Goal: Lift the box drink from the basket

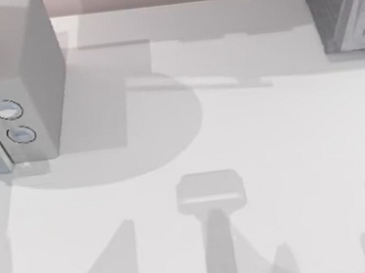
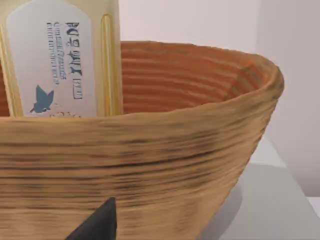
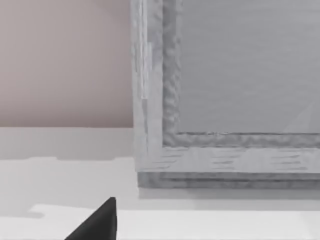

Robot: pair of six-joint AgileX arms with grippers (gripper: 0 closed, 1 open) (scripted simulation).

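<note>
Woven wicker basket (image 2: 165, 150), tan outside, orange inside, holds the box drink (image 2: 62, 57) upright against its near wall: pale yellow liquid, white label with blue print. Left hand (image 2: 97, 225): one dark fingertip just beside the basket wall; open or closed cannot be told. Right hand (image 3: 97, 222): likewise, near a grey framed block (image 3: 225, 125). Grey box (image 1: 18, 83) with two rings stands at the table's (image 1: 236, 143) left.

Box drink (image 2: 62, 60) base behind basket (image 2: 150, 165) wall (top cropped)
</note>
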